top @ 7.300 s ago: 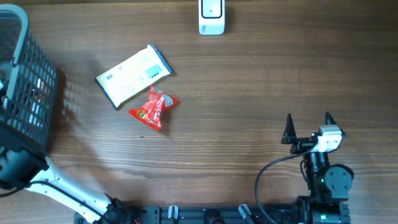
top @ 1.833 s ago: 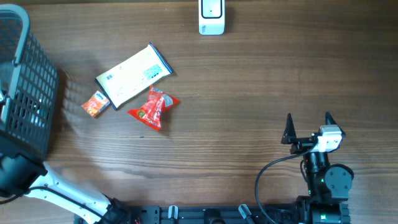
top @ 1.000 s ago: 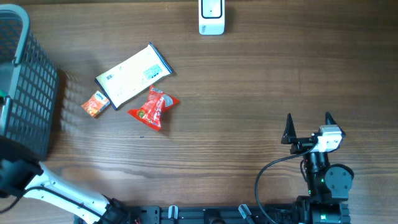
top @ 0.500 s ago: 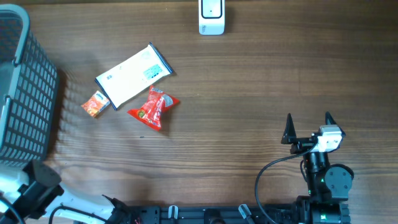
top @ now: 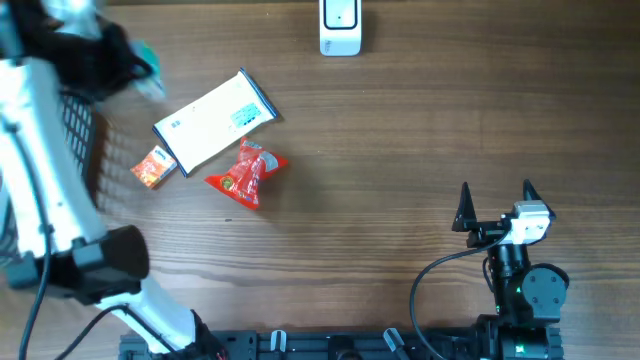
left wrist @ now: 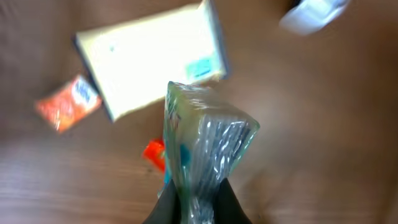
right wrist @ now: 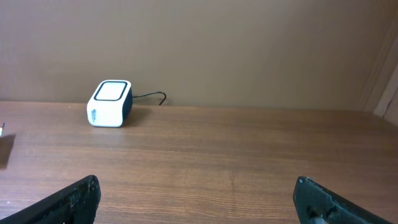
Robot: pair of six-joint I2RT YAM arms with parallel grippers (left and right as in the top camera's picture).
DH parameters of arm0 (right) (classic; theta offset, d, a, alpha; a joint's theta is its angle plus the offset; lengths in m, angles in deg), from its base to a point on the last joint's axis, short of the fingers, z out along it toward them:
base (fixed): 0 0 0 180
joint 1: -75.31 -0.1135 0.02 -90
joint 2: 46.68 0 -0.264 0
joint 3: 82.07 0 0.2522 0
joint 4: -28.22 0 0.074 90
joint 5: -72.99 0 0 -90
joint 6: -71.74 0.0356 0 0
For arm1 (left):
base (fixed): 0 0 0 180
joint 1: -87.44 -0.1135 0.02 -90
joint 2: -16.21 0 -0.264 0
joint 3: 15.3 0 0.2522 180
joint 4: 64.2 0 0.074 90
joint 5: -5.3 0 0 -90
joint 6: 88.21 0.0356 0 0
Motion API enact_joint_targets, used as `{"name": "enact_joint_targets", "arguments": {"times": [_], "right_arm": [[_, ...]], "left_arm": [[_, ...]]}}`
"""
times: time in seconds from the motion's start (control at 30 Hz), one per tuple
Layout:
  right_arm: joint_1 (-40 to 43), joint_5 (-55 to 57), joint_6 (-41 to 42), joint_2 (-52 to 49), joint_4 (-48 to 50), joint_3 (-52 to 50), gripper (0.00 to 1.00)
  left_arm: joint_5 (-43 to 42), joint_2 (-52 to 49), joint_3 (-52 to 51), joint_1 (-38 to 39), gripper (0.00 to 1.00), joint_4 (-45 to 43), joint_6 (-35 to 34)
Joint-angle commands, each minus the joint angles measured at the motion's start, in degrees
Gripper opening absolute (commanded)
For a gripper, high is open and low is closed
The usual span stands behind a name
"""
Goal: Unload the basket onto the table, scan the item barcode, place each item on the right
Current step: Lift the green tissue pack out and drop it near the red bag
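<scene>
L hand (left wrist: 195, 208) grips 1 pkt (left wrist: 208, 140), 3 loose

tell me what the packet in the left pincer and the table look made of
The packet in the left pincer looks like thin glossy plastic film: see-through, crinkled, with bright glints. The table looks like wood or wood-look laminate, matte: brown with running grain lines.

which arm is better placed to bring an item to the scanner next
Left: the left gripper is shut on the clear-wrapped pack. The right gripper is open and empty, well short of the scanner.
</scene>
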Motion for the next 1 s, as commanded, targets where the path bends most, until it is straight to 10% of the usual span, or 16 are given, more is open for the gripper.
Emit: {"name": "enact_joint_targets", "arguments": {"times": [0.0,0.2,0.23,0.27,0.3,0.97], "right_arm": [[0.2,0.7,0.4,0.5,0.1,-0.1,1.0],[0.2,0.7,0.4,0.5,0.1,-0.1,1.0],[0.2,0.7,0.4,0.5,0.1,-0.1,1.0],[0.2,0.7,0.4,0.5,0.1,-0.1,1.0],[0.2,0.7,0.4,0.5,0.1,-0.1,1.0],[0.2,0.7,0.4,0.5,0.1,-0.1,1.0]], "left_arm": [[16.0,-0.2,-13.0,7.3,0.04,-2.4,-6.3],[28.6,-0.2,-34.6,12.8,0.09,-15.1,-15.6],[28.5,-0.2,-36.8,12.9,0.34,-16.7,-15.7],[28.3,-0.2,-38.3,12.9,0.83,-17.8,-15.7],[28.3,-0.2,-39.3,12.9,1.0,-18.4,-15.6],[28.0,20.2,-10.1,0.5,1.0,-5.0,-24.9]]}}
